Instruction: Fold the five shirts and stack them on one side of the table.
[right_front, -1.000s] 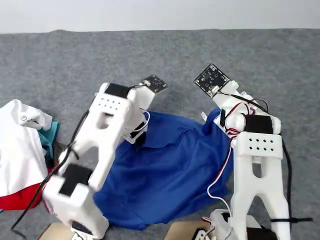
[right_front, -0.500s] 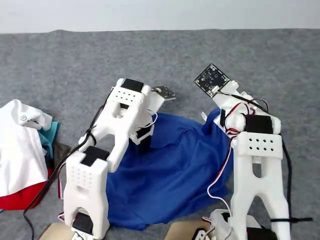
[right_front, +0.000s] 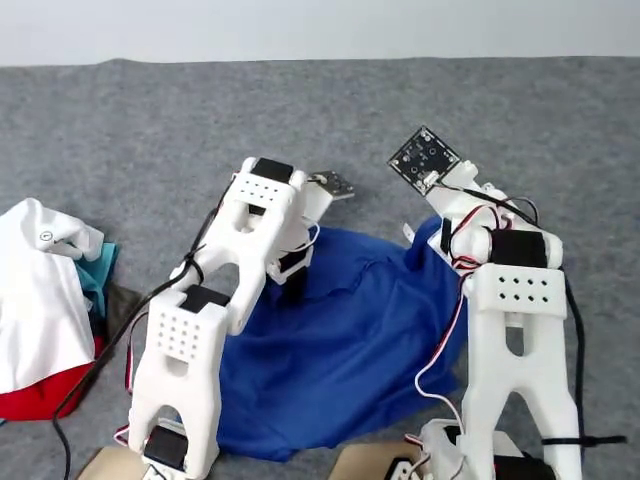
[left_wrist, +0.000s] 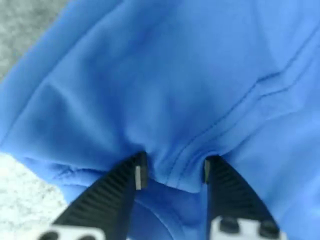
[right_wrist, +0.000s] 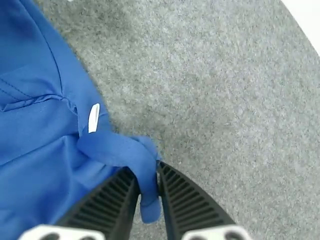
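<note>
A blue shirt (right_front: 350, 340) lies crumpled on the grey table between the two arms. My left gripper (right_front: 294, 284) presses down on its upper left part. In the left wrist view the left gripper (left_wrist: 172, 172) is open, and a ridge of the blue shirt (left_wrist: 175, 75) with a seam bulges between the fingers. My right gripper (right_front: 426, 238) sits at the shirt's upper right corner. In the right wrist view the right gripper (right_wrist: 148, 185) is shut on a bunched strip of the blue shirt (right_wrist: 40, 150), near a small white tag (right_wrist: 93, 119).
A pile of other shirts lies at the left edge: a white one (right_front: 35, 300) on top, teal (right_front: 98, 275) and red (right_front: 40, 395) showing beneath. The grey table (right_front: 500, 110) is bare at the back and right. Both arm bases stand at the front edge.
The left arm has swung to the right and drawn upright, bringing its gripper down onto the blue shirt's upper left part. The right arm has kept still, holding the corner.
</note>
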